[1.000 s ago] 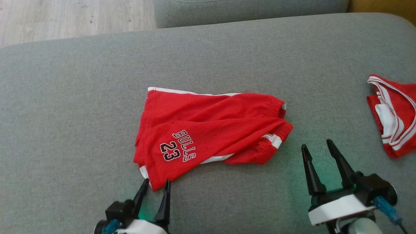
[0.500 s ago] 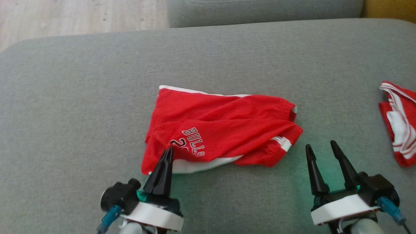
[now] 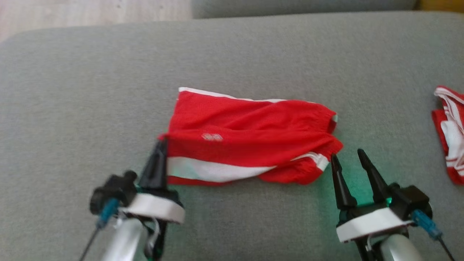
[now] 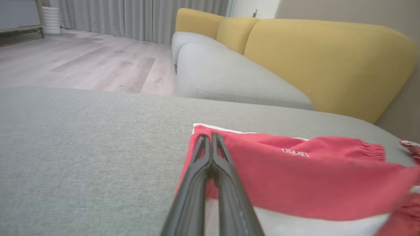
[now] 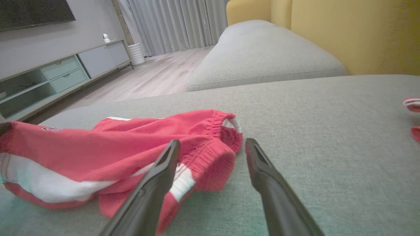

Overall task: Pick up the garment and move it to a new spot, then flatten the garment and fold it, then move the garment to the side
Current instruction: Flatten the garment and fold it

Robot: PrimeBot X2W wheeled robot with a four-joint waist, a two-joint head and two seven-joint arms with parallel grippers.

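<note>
The garment (image 3: 253, 123), red shorts with white trim, lies across the middle of the grey sofa cushion (image 3: 72, 90). My left gripper (image 3: 161, 145) is shut on its near left corner and holds that edge raised, so a white stripe shows underneath. From the left wrist, the closed fingers (image 4: 208, 139) pinch the red cloth (image 4: 311, 183). My right gripper (image 3: 346, 154) stands open just off the right end of the shorts. Its wrist camera has the elastic waistband (image 5: 216, 154) between its open fingers (image 5: 164, 167), untouched.
A second red and white garment (image 3: 449, 137) lies at the cushion's right edge. A further grey cushion (image 4: 229, 75) and yellow backrests (image 4: 328, 59) stand beyond. Wooden floor (image 3: 90, 11) lies past the cushion's far left edge, with a low cabinet (image 5: 49, 75) against the wall.
My left gripper closed on the shorts' near left corner and lifted it back over the cloth, hiding most of the print. The head camera shifted. The right gripper stayed open beside the waistband.
</note>
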